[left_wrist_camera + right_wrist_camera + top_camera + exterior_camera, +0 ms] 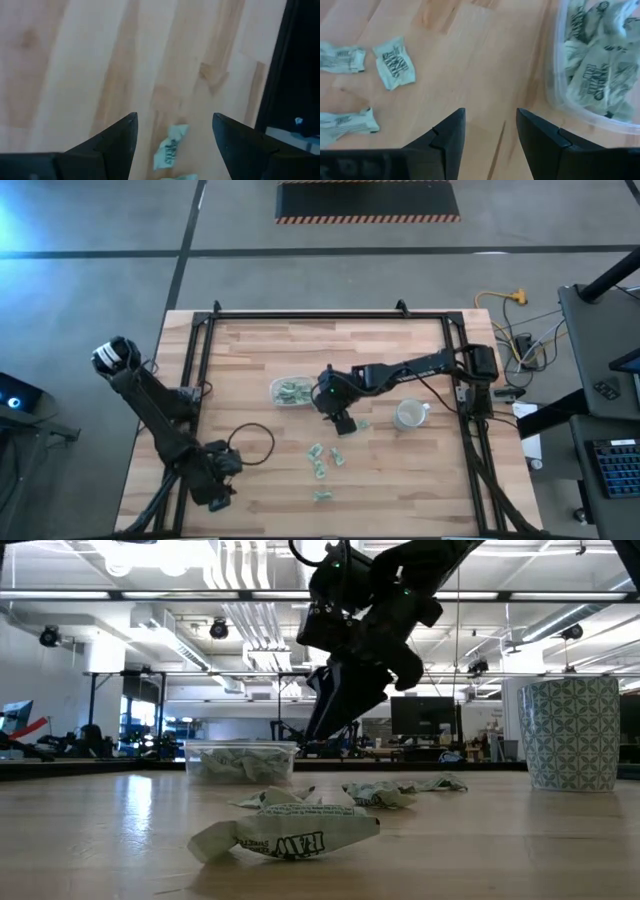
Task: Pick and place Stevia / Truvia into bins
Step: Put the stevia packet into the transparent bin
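Several pale green and white sweetener packets (320, 462) lie flat on the wooden table; they also show in the low view (290, 833) and the right wrist view (394, 62). A shallow clear tub (290, 391) holds more packets (592, 75). A round patterned cup (408, 415) stands to the right. My right gripper (340, 420) (490, 127) is open and empty, above the table between the tub and the loose packets. My left gripper (215, 488) (173, 119) is open and empty near the table's near left corner, with a packet (170, 147) ahead of it.
A black cable loop (255, 442) hangs from my left arm above the table. A black metal frame (330, 315) runs along the table's far and side edges. Bare wood (420, 480) lies right of the loose packets.
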{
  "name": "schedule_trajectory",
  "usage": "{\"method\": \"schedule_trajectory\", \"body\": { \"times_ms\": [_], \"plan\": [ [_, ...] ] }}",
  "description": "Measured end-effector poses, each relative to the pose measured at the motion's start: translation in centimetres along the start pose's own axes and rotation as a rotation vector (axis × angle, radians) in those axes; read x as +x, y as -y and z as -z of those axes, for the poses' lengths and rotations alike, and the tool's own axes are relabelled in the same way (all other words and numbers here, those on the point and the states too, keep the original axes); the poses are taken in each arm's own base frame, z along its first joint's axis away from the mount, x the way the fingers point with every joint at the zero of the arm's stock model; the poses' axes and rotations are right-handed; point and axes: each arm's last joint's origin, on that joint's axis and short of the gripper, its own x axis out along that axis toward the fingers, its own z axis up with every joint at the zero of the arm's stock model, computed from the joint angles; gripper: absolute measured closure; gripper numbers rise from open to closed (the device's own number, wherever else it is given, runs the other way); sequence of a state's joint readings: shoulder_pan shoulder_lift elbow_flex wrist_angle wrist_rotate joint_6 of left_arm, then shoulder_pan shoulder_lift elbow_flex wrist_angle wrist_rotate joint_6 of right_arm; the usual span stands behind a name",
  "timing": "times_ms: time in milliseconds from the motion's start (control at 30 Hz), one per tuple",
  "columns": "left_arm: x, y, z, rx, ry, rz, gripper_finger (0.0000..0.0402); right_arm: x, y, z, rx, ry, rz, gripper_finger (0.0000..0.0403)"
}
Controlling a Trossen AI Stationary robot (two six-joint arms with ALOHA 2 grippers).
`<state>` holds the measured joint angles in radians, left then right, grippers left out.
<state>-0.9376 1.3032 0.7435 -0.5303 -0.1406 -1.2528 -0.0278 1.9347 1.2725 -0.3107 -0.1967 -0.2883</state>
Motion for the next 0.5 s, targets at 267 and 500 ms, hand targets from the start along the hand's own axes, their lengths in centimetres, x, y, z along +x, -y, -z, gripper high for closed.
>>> {"method": "schedule_trajectory", "body": {
  "times_ms": [267, 500],
  "plan": [
    [2.9, 1.7, 0.5, 0.002, -0.064, -0.054, 0.0162, 0.0, -0.6, -0.2, 0.007, 0.011, -0.028, 0.0239],
    [3.9, 3.4, 0.4, 0.009, -0.152, -0.133, 0.0166, 0.2, -1.3, -0.4, -0.001, 0.011, -0.04, 0.0246]
  ]
}}
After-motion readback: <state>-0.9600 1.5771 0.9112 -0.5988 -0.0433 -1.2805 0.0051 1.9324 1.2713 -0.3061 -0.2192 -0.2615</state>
